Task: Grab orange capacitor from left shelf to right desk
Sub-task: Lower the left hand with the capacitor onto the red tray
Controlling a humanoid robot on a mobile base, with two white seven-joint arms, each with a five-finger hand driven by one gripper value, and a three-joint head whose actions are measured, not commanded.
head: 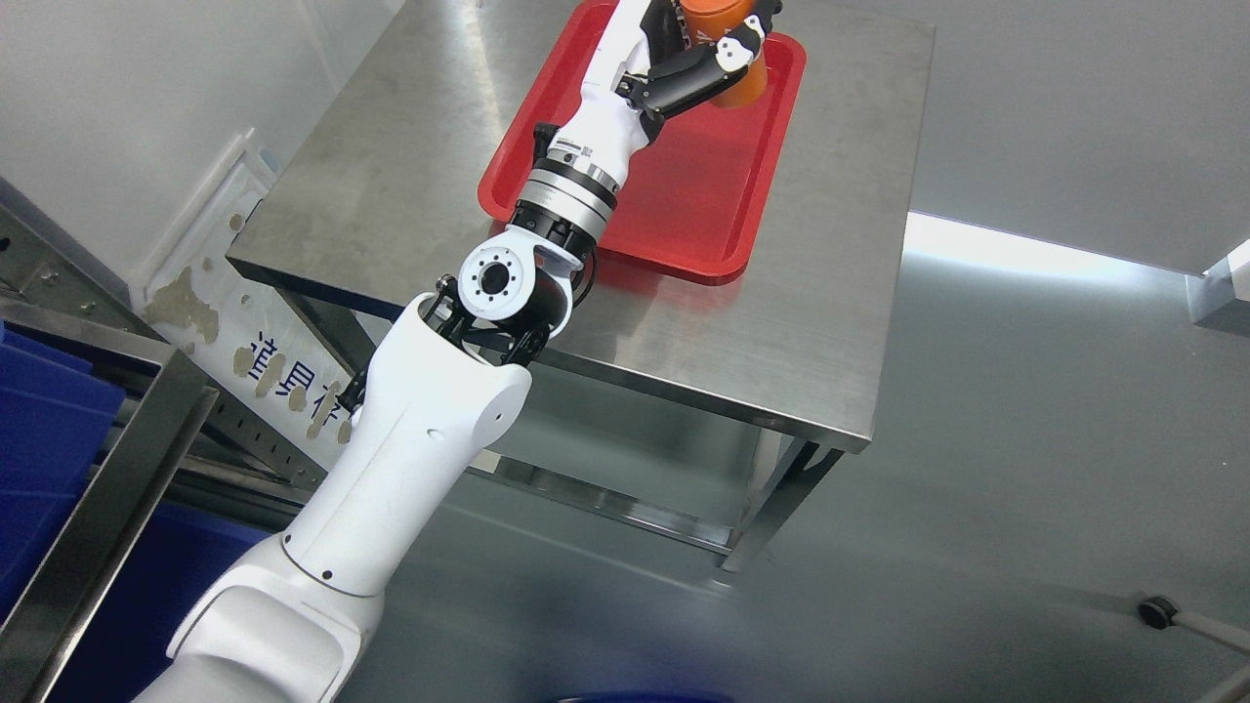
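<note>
Reaching to the frame's top centre, left hand (705,49) fingers wrap the orange capacitor (730,61) over the red tray (684,195) on the steel desk (391,176); blue bins (44,439) sit lower left.

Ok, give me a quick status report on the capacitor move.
Left hand shut on orange capacitor. Capacitor over red tray on steel desk. Nothing blocking.

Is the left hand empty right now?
No, the left hand is wrapped around the orange capacitor above the red tray.
</note>
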